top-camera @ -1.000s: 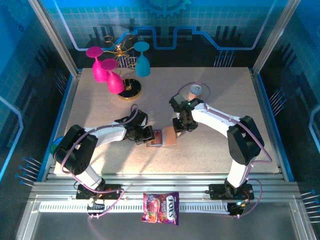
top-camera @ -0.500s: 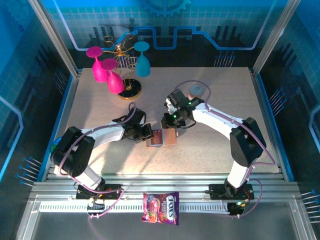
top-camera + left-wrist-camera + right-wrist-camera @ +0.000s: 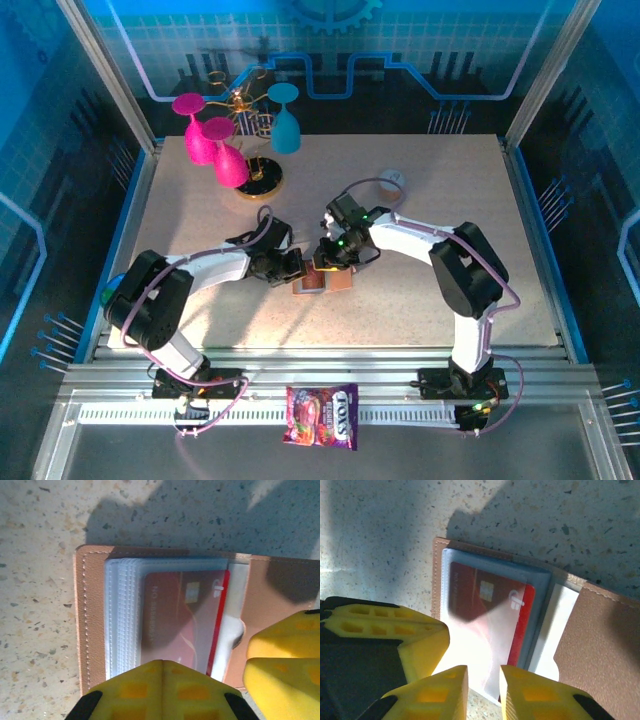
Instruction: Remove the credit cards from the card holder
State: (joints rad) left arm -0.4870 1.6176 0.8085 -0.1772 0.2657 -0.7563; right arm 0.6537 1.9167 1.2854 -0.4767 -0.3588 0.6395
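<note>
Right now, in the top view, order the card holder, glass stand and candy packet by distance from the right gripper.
1. card holder, just below the right gripper.
2. glass stand, back left.
3. candy packet, on the front rail.

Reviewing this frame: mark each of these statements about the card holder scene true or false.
1. The card holder lies open on the table. True.
2. A red card lies loose on the table. False: it sits in the holder's clear pocket.
3. The left hand is shut. True.
4. The candy packet rests on the card holder. False: it lies off the table's near edge, apart from the holder.
5. The right hand hangs far from the card holder. False: it is at the holder's edge.
</note>
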